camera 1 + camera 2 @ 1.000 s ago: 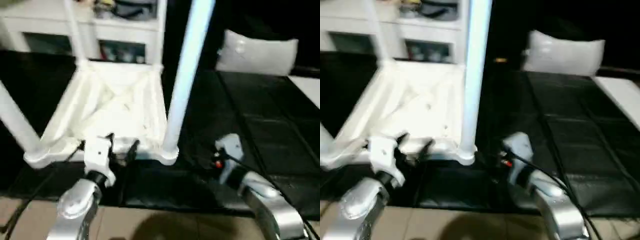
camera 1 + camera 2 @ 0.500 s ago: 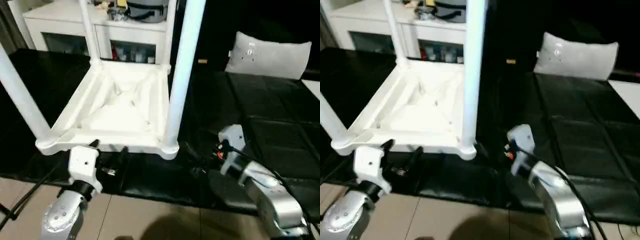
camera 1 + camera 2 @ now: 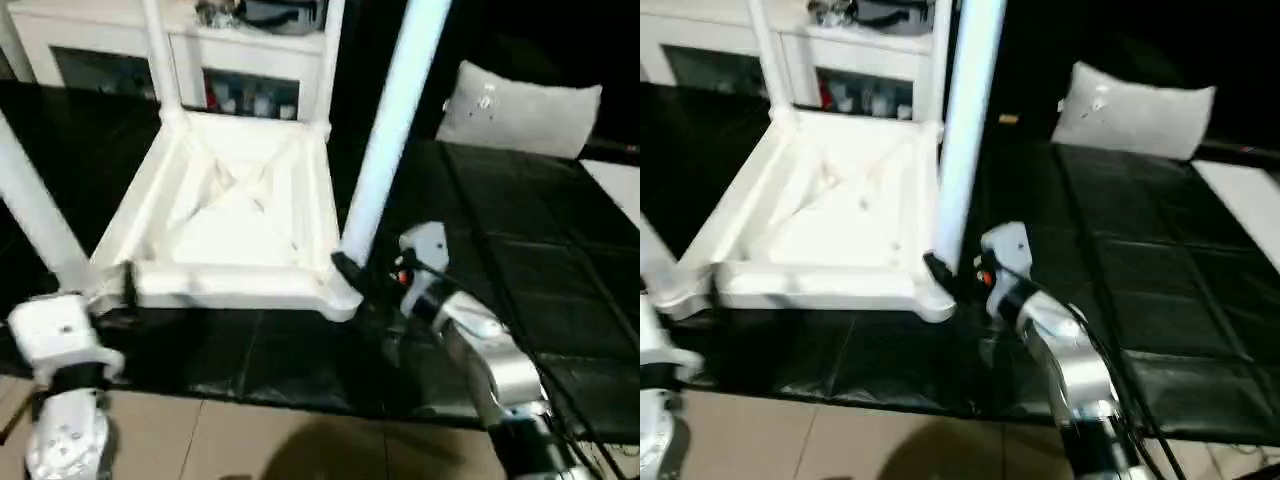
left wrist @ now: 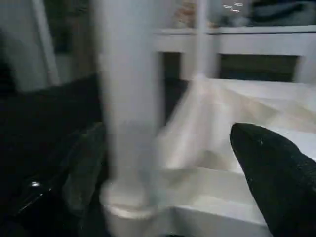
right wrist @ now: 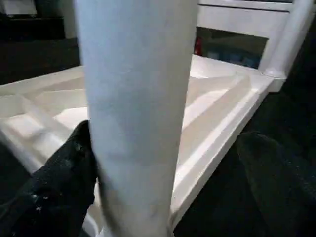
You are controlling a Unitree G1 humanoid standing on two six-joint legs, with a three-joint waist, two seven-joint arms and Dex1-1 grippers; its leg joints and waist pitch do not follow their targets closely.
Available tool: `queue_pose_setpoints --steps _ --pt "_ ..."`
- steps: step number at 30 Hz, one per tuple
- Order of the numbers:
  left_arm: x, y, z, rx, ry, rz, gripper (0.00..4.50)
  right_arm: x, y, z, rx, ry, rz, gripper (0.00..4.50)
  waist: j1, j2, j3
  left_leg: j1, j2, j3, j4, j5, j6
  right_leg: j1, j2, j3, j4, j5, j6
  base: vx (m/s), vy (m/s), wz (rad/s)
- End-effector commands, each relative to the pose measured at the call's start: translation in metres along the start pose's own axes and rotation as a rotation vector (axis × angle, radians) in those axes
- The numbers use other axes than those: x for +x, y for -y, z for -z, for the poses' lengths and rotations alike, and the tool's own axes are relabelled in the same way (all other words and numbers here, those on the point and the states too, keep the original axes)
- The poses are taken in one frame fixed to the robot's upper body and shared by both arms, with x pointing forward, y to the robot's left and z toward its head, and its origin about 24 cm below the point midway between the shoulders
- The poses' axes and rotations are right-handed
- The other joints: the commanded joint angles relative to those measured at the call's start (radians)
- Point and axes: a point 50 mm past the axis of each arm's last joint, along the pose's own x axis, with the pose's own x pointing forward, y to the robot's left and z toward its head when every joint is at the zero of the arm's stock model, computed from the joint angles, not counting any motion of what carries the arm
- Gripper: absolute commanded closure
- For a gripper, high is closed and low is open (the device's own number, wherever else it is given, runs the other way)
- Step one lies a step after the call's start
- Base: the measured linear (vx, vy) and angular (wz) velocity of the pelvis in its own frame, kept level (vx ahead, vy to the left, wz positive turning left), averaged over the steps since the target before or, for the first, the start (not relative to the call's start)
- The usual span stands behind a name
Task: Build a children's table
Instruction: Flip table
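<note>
My left gripper [image 4: 170, 168] spreads wide about the near-left leg [image 3: 35, 225] of the children's table [image 3: 235, 215]; table inverted on the black mat [image 3: 520, 270], legs upright; my right gripper [image 5: 168, 182] gapes beside the near-right leg [image 3: 385, 140], gripping nothing.

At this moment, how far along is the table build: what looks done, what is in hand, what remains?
Done: the table top lies underside up on the black mat with four legs standing in its corner sockets. In hand: nothing gripped; the right hand is open around the near right leg, the left hand open around the near left leg. Left: probably checking the legs' seating, then turning the table upright.
</note>
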Motion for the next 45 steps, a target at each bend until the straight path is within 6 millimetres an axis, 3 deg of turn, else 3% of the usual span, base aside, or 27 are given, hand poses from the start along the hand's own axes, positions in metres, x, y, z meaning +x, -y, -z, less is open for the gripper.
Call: queue_pose_setpoints --steps 1,4,8,13,17,19,20,22,26,35,39,45 --pt "0.003 -0.002 -0.002 0.005 0.016 -0.052 0.09 -0.008 0.019 0.0 -0.007 0.006 0.123 0.0 -0.006 0.024 -0.045 -0.001 0.134 -0.065 -0.096 -0.135 0.002 0.026 -0.179 0.114 -0.059 -0.108 -0.065 0.0 0.0 0.0" --pt "0.006 0.0 -0.002 -0.001 0.016 -0.024 0.09 -0.014 0.027 -0.001 -0.003 0.017 0.176 0.0 0.0 0.027 -0.045 -0.005 0.131 -0.062 -0.094 -0.118 0.01 0.026 -0.181 0.115 -0.059 -0.116 -0.062 0.0 0.0 0.0" --pt "0.008 0.01 0.002 -0.006 -0.019 0.089 0.09 -0.03 0.045 -0.003 -0.01 0.027 0.283 0.0 0.001 0.026 -0.039 0.001 0.129 -0.061 -0.098 -0.184 -0.001 0.021 -0.181 0.115 -0.076 -0.239 -0.034 0.0 0.0 0.0" --pt "0.008 0.024 0.005 -0.063 -0.056 0.271 0.09 -0.051 0.057 0.0 -0.029 -0.001 0.355 0.0 0.004 0.027 -0.042 0.004 0.13 -0.061 -0.097 -0.175 -0.005 0.019 -0.181 0.116 -0.075 -0.233 -0.03 0.0 0.0 0.0" --pt "0.011 0.028 0.006 -0.068 -0.08 0.34 0.09 -0.053 0.048 0.002 -0.04 -0.025 0.284 0.0 -0.004 0.02 -0.039 -0.007 0.125 -0.059 -0.097 -0.158 0.021 0.026 -0.182 0.113 -0.077 -0.246 -0.029 0.0 0.0 0.0" --pt "0.015 0.028 0.006 -0.076 -0.082 0.368 0.24 -0.053 0.034 0.003 -0.066 -0.055 0.172 0.0 -0.001 0.018 -0.04 -0.004 0.121 -0.055 -0.092 -0.144 0.036 0.026 -0.181 0.113 -0.084 -0.274 -0.013 0.0 0.0 0.0" --pt "0.019 0.027 0.008 -0.077 -0.101 0.385 0.35 -0.054 0.018 0.007 -0.047 -0.101 0.027 0.0 -0.003 0.019 -0.037 -0.005 0.12 -0.056 -0.094 -0.15 0.048 0.025 -0.177 0.109 -0.089 -0.307 -0.003 0.0 0.0 0.0" --pt "0.023 0.025 0.012 -0.056 -0.12 0.367 0.46 -0.055 0.006 0.007 -0.042 -0.125 -0.086 0.0 0.002 0.025 -0.037 0.001 0.124 -0.059 -0.094 -0.153 0.056 0.023 -0.174 0.108 -0.091 -0.31 0.015 0.0 0.0 0.0" --pt "0.028 0.025 0.012 -0.074 -0.122 0.36 0.83 -0.051 -0.007 -0.002 0.0 -0.12 -0.198 0.0 0.002 0.024 -0.04 -0.002 0.131 -0.063 -0.097 -0.155 0.045 0.023 -0.177 0.108 -0.089 -0.292 0.002 0.0 0.0 0.0" --pt "0.035 0.029 0.018 -0.074 -0.155 0.364 0.89 -0.033 -0.013 -0.005 -0.004 -0.151 -0.235 0.0 0.004 0.018 -0.043 -0.003 0.125 -0.059 -0.093 -0.123 0.036 0.022 -0.179 0.108 -0.084 -0.278 -0.01 0.0 0.0 0.0" --pt "0.04 0.03 0.018 -0.089 -0.167 0.357 0.89 -0.027 -0.015 -0.001 0.024 -0.176 -0.245 0.0 0.006 0.023 -0.046 0.001 0.131 -0.061 -0.094 -0.122 0.023 0.022 -0.181 0.11 -0.08 -0.253 -0.019 0.0 0.0 0.0" --pt "0.045 0.031 0.018 -0.117 -0.181 0.348 0.89 -0.02 -0.014 0.002 0.002 -0.181 -0.238 0.0 0.007 0.026 -0.047 -0.004 0.13 -0.061 -0.093 -0.108 0.018 0.026 -0.184 0.111 -0.07 -0.194 -0.047 0.0 0.0 0.0"
